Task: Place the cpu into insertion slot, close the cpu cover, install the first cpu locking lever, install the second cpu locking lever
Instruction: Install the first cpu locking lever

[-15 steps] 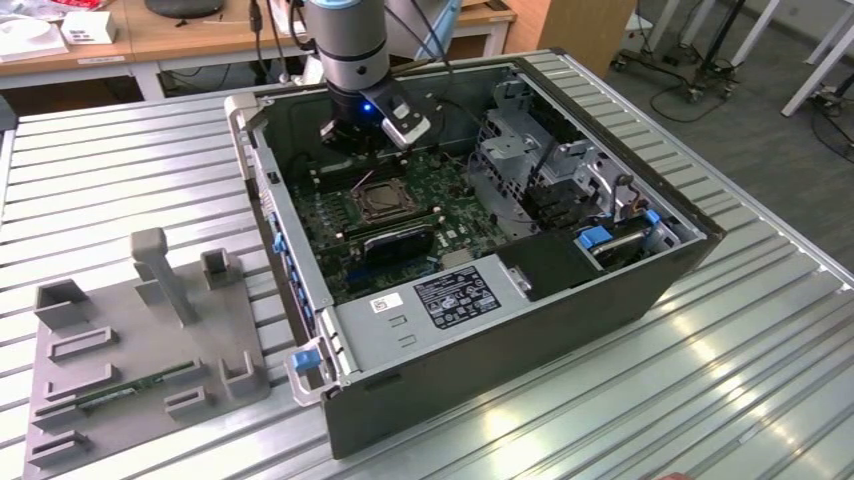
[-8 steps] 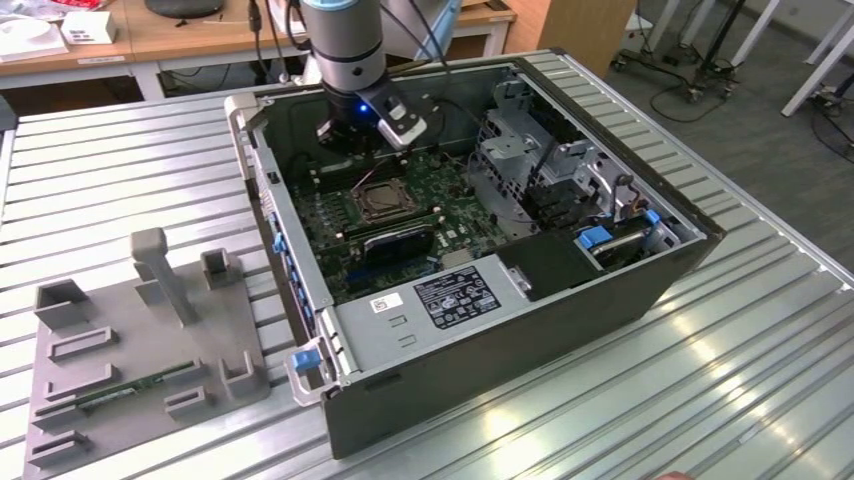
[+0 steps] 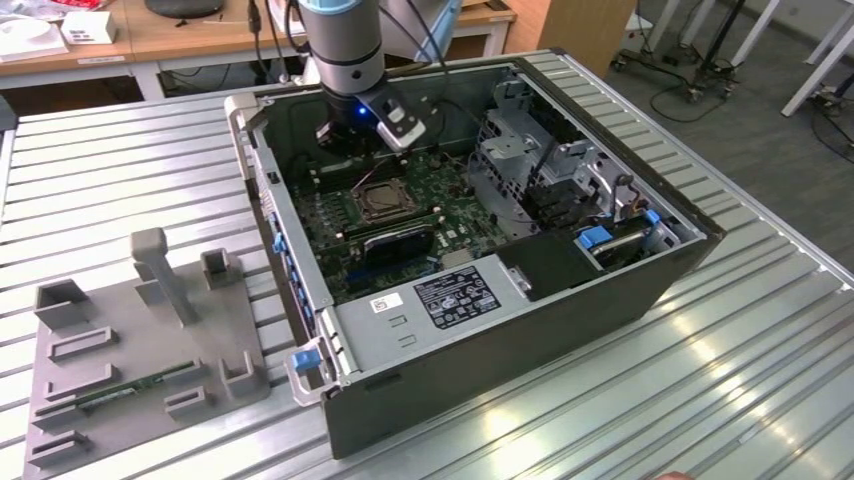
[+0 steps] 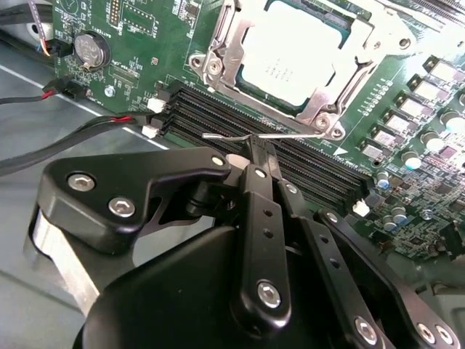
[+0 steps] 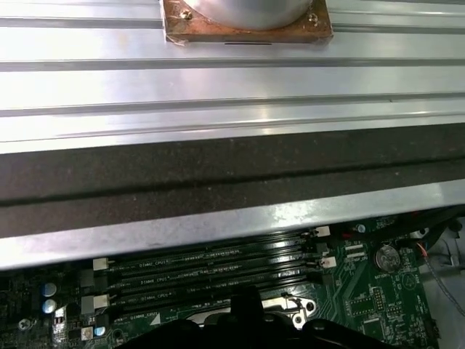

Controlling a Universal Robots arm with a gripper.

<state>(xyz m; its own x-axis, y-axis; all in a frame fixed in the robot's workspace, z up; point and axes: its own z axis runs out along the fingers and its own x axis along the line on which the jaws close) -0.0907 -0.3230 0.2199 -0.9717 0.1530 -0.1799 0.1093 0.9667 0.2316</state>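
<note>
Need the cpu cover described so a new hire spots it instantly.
In the open case, find the green board and the square socket beside its long black memory slots. The cpu cover is the silvery metal frame lying flat on that socket; unlike anything nearby, it has a big square window showing the pale cpu.

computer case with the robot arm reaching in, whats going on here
A robot arm is working inside an open computer case, over the green motherboard. The cpu already sits in the insertion slot, and the cpu cover lies shut over it. In the second wrist view the gripper is at the socket's edge by the memory slots, its fingers drawn together at a thin silvery locking lever.
</note>
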